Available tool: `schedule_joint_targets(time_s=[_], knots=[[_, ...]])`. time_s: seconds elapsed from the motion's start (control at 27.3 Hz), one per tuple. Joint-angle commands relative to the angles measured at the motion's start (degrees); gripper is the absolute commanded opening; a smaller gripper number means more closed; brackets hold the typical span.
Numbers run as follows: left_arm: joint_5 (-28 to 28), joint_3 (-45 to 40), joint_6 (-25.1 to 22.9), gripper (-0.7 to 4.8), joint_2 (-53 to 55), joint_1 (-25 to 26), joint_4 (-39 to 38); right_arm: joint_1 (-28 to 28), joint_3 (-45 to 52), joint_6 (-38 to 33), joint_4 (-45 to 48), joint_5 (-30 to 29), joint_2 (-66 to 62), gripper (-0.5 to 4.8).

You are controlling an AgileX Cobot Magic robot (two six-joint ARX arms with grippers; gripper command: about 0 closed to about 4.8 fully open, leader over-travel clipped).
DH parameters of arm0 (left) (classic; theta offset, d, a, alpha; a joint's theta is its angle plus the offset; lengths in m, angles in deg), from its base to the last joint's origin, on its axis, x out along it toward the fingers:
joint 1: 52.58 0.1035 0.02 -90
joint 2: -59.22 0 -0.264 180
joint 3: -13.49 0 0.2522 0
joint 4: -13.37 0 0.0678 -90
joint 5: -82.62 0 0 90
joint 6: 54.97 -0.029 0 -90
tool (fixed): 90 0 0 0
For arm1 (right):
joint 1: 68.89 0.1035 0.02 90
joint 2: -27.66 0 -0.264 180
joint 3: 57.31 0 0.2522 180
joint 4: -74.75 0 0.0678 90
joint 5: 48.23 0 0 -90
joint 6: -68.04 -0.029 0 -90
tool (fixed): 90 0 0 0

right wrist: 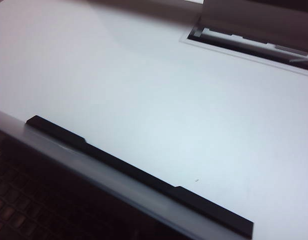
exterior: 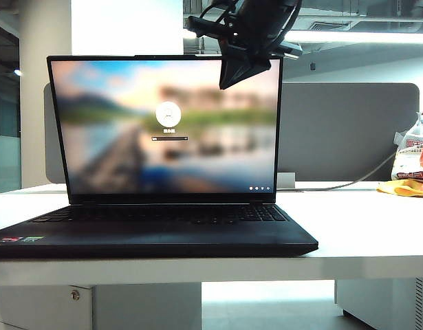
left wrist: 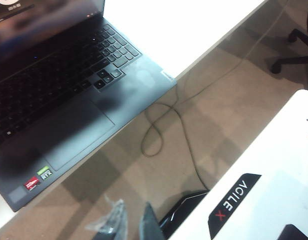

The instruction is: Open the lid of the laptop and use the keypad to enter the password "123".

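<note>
The laptop (exterior: 156, 237) stands on the white desk with its lid (exterior: 163, 130) upright and a blurred landscape login screen lit. The keypad (exterior: 269, 213) forms the right end of the dark keyboard; the left wrist view also shows the keypad (left wrist: 116, 47). My right gripper (exterior: 226, 84) hangs shut and empty in front of the lid's upper right corner, pointing down. Its wrist view shows the lid's top edge (right wrist: 138, 175) and the desk behind it. My left gripper (left wrist: 131, 222) hovers off the desk's front edge above the floor, fingers slightly apart, holding something thin.
A grey divider board (exterior: 349, 130) stands behind the laptop. A plastic bag with yellow and orange things (exterior: 410, 165) lies at the far right. A cable (left wrist: 164, 120) loops on the floor below the desk. A cable slot (right wrist: 249, 42) opens in the desk behind the lid.
</note>
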Motion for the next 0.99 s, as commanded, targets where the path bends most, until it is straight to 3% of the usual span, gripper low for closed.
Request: schedule_joint_targets(time_s=[0.04, 0.44, 0.99], knots=[[1.25, 0.28, -0.04, 0.46, 0.0, 0.0, 0.94, -1.66, -0.98, 0.33, 3.34, 1.22, 0.35, -0.03], [2.29, 0.28, 0.0, 0.46, 0.04, 0.0, 1.03, -5.16, -1.6, 0.55, 4.76, 0.5, -0.37, -0.03], [2.29, 0.28, 0.24, 0.46, 0.44, 0.0, 0.92, -5.25, -17.22, 1.6, -1.31, -1.64, -11.23, -0.03]])
